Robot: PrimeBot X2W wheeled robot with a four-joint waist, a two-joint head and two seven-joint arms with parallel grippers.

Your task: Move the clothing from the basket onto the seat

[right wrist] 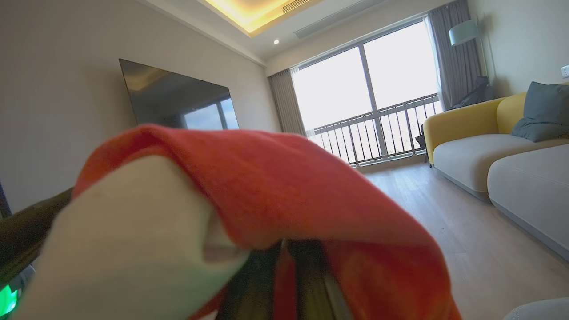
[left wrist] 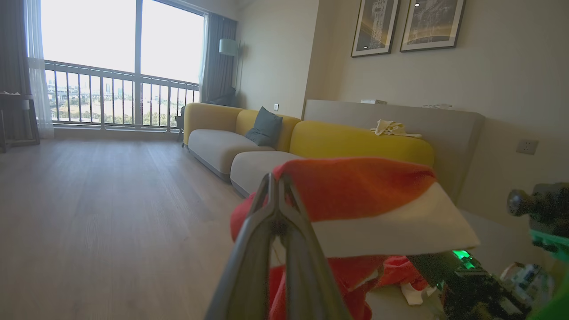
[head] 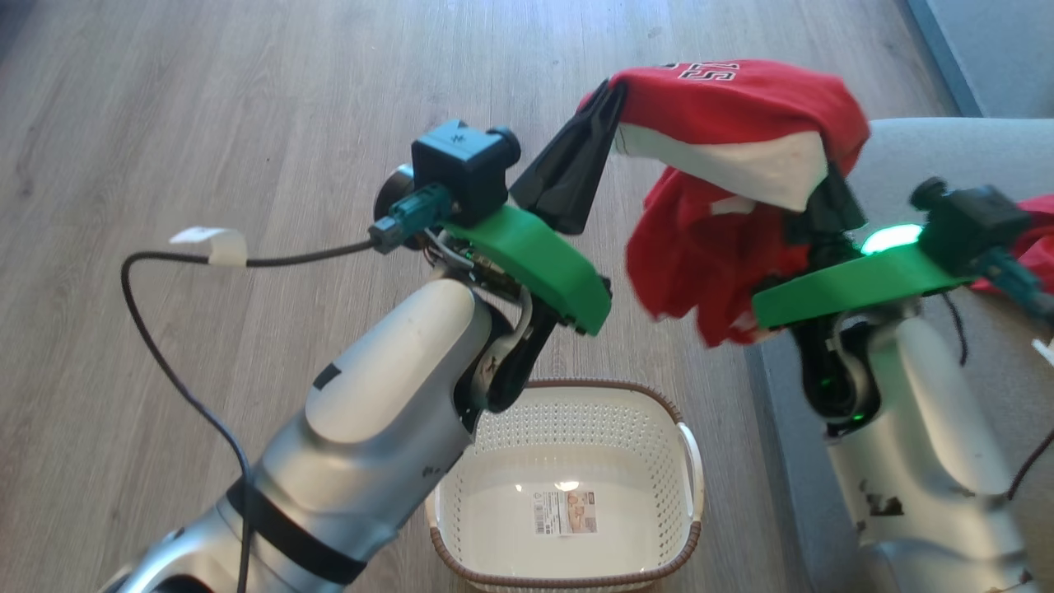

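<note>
Left jaws pinch garment (head: 725,107); right jaws cloth-draped; basket (head: 626,445) below

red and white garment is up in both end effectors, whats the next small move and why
Probably swing both arms right: the garment, pinched by the left end effector and right end effector, hangs aloft, not yet on the seat; the basket is empty.

right gripper (head: 827,210) tips buried under red-and-white garment (head: 741,107), grip unreadable. lettering (head: 708,70) cut by top edge. second red cloth (head: 1033,222) cropped at right edge. basket (head: 576,412) left side behind left forearm (head: 387,412). sticker (head: 565,511) print too small.
</note>
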